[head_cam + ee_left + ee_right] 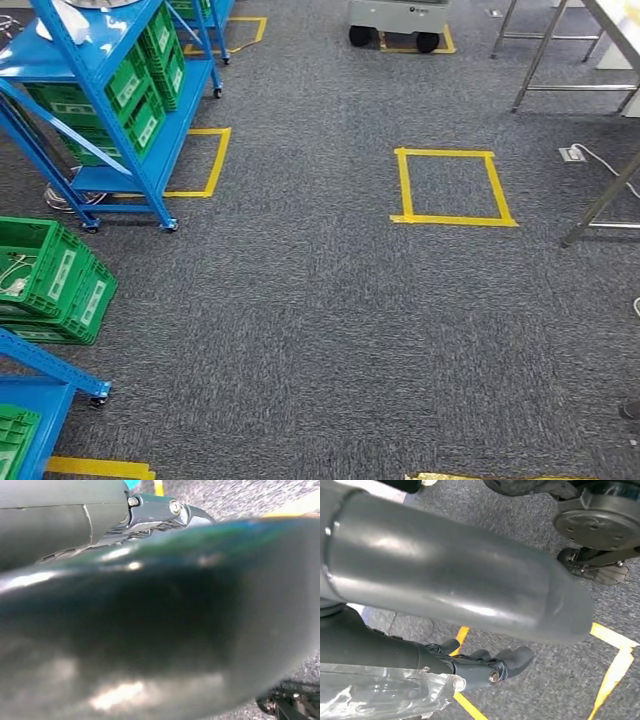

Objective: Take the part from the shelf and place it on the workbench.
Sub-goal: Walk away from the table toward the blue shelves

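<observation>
My left hand [158, 510] shows its grey cover and one dark finger [177, 507] over carpet. A large dark glossy rounded shape [158, 620] lies blurred right against it; I cannot tell whether it is the thumb or a held part. My right hand [486, 665] hangs over the carpet with dark fingers [508, 660] stretched out. Its thick grey thumb [452, 580] stands apart from them, with bare floor showing between. Crinkled clear plastic [388, 690] lies along the hand's other side. The blue shelf [113, 60] stands at far left in the head view.
Green crates [143, 90] fill the shelf, and more green crates [53, 280] sit on the floor at left. A second blue rack [38, 380] is near left. Metal bench legs [604, 200] stand at right. A yellow tape square [453, 187] marks the carpet; a wheeled cart [396, 20] is far back.
</observation>
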You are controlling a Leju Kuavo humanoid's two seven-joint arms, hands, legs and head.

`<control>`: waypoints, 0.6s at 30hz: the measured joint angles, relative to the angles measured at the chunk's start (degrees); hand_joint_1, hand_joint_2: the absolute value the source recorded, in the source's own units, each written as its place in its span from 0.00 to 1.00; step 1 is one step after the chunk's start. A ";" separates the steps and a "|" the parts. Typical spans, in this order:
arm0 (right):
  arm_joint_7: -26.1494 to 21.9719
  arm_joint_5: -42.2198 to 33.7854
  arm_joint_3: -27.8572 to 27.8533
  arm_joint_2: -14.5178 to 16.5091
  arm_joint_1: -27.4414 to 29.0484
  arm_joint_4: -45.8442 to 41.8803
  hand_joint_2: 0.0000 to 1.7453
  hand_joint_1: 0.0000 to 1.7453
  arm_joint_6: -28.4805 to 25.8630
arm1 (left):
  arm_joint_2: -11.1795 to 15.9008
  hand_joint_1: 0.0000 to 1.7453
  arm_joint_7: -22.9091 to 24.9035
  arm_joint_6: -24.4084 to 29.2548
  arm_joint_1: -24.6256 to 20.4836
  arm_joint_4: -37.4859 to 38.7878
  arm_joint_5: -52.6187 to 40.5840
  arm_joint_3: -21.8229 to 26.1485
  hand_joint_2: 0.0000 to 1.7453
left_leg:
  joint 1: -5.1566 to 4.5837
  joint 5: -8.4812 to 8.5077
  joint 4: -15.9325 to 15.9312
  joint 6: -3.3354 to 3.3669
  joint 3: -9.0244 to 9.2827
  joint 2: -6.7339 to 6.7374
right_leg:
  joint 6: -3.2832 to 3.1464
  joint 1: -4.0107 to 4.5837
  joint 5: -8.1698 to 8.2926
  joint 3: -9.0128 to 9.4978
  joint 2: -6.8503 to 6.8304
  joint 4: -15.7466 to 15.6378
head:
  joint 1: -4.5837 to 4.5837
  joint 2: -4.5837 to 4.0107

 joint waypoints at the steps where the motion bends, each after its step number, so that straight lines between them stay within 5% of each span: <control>1: -0.19 -0.08 -0.39 -0.02 0.51 -0.15 0.00 0.00 0.00 | -0.02 0.00 0.01 0.08 0.09 0.02 -0.17 0.00 0.00 | 0.14 0.23 -0.16 -0.35 -0.17 -0.79 | -0.41 0.05 0.10 0.10 -0.93 0.05 | -0.07 0.00; 3: -0.57 -0.13 -1.40 -0.19 1.72 -0.68 0.00 0.00 0.00 | -0.23 0.00 0.09 0.29 0.31 0.08 -0.50 -0.01 0.00 | 0.15 -0.50 0.82 -0.90 -0.86 0.55 | -1.34 0.15 0.42 0.49 -2.60 -0.25 | -0.22 0.00; 6: -0.92 -0.22 -2.57 -0.37 3.50 -1.37 0.00 0.00 -0.01 | -0.72 0.00 0.20 0.48 0.09 0.11 -0.97 -0.05 0.00 | 0.00 -5.72 9.57 -1.31 -5.04 5.71 | -2.07 0.49 0.65 0.55 -5.05 -0.58 | -0.65 0.00; 8: -1.04 -0.46 -2.98 -0.39 4.10 -1.51 0.00 0.00 -0.01 | -0.92 0.00 0.20 0.52 -0.12 0.11 -1.20 -0.10 0.00 | 0.05 -7.92 15.70 -1.35 -7.91 6.57 | -2.24 0.78 0.54 0.53 -6.82 -0.58 | -0.64 0.00; 9: -1.11 -0.61 -3.11 -0.39 4.18 -1.56 0.00 0.00 -0.01 | -0.99 0.00 0.23 0.53 -0.11 0.11 -1.28 -0.14 0.00 | 0.05 -7.47 16.21 -1.28 -8.05 6.67 | -2.30 0.86 0.47 0.57 -7.60 -0.58 | -0.65 0.00; 11: -1.29 -0.90 -3.25 -0.39 4.17 -1.63 0.00 0.00 -0.01 | -1.04 0.00 0.31 0.53 -0.03 0.11 -1.36 -0.25 0.00 | -0.02 -4.15 11.36 -1.01 -5.31 7.34 | -2.26 0.93 0.30 0.79 -8.93 -0.58 | -0.66 0.00; 12: -1.38 -1.06 -3.27 -0.39 4.14 -1.65 0.00 0.00 -0.01 | -1.05 0.00 0.36 0.52 -0.05 0.11 -1.38 -0.29 0.00 | -0.16 -2.43 7.58 -0.81 -3.17 8.84 | -2.12 1.03 0.16 0.95 -9.49 -0.55 | -0.67 0.00; 15: -1.71 -1.69 -3.14 -0.39 3.85 -1.61 0.00 0.00 -0.01 | -1.07 0.00 0.52 0.51 -0.48 0.11 -1.42 -0.36 0.00 | -0.64 -0.92 0.55 -0.01 0.40 11.87 | -1.31 1.49 -0.47 1.15 -11.23 -0.32 | -0.59 0.00; 17: -1.91 -2.02 -2.99 -0.39 3.28 -1.57 0.00 0.00 -0.01 | -1.08 0.00 0.68 0.49 -0.47 0.11 -1.43 -0.37 0.00 | -0.59 -0.94 0.10 0.54 0.44 10.60 | -0.70 1.44 -0.79 1.43 -12.07 -0.39 | -0.50 0.00; 18: -2.01 -2.08 -2.96 -0.39 3.04 -1.56 0.00 0.00 -0.01 | -1.09 0.00 0.74 0.48 -0.36 0.11 -1.43 -0.37 0.00 | -0.47 -0.87 0.01 0.78 0.47 9.96 | -0.36 1.35 -1.32 1.42 -11.28 0.10 | -0.41 0.00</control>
